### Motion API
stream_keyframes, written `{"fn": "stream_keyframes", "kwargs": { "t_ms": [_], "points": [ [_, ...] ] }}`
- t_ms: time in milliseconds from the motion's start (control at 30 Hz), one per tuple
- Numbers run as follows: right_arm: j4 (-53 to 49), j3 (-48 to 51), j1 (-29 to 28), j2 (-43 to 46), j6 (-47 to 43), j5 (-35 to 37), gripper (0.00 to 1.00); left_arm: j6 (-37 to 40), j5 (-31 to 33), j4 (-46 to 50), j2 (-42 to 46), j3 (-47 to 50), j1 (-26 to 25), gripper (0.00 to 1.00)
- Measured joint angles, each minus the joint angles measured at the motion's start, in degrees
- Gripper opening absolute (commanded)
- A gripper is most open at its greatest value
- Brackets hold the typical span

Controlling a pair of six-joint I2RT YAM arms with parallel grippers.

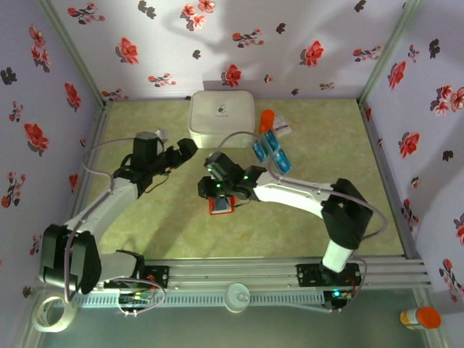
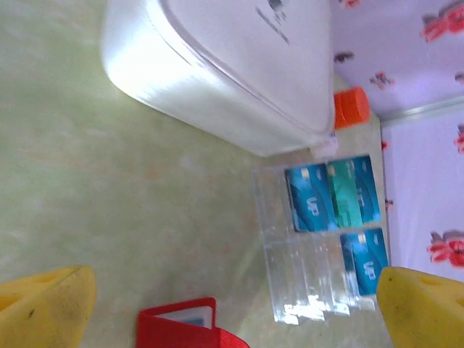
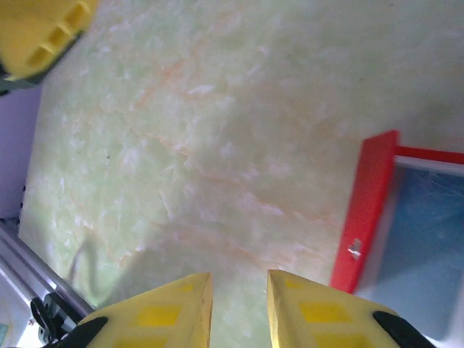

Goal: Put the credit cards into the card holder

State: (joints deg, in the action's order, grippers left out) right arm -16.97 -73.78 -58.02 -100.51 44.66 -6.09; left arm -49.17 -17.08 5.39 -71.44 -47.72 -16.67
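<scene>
Worktop notes: found flat glossy red card holder lying open, pale inside, beside right end effector, yellow jaws at narrow gap, empty. Saw teal rectangular credit cards on clear sheet; left end effector spread wide.

The right gripper hangs over the bench, its two yellow fingers standing a narrow gap apart with bare marbled green surface between them. Just right of it lies the open card holder: a red edge with a small metal snap, a pale inside, and a bluish card behind a clear window. Another yellow ribbed finger shows at the top left. A metal rail crosses the lower left corner.
</scene>
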Motion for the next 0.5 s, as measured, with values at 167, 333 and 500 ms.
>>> {"fn": "stream_keyframes", "kwargs": {
  "t_ms": [167,333,500],
  "points": [
    [-3.7,-7.2,-0.4,-7.3,-1.9,-0.1,0.27,0.1,0.2,4.3,1.8,0.1,4.5,1.0],
    [-6.6,-8.3,0.4,-9.6,-2.7,0.6,0.24,0.7,0.3,7.2,1.8,0.7,4.8,1.0],
    [-5.8,-2.9,2.5,-7.8,-2.6,1.4,0.24,1.8,0.3,8.9,1.8,1.4,4.8,1.0]
  ]
}}
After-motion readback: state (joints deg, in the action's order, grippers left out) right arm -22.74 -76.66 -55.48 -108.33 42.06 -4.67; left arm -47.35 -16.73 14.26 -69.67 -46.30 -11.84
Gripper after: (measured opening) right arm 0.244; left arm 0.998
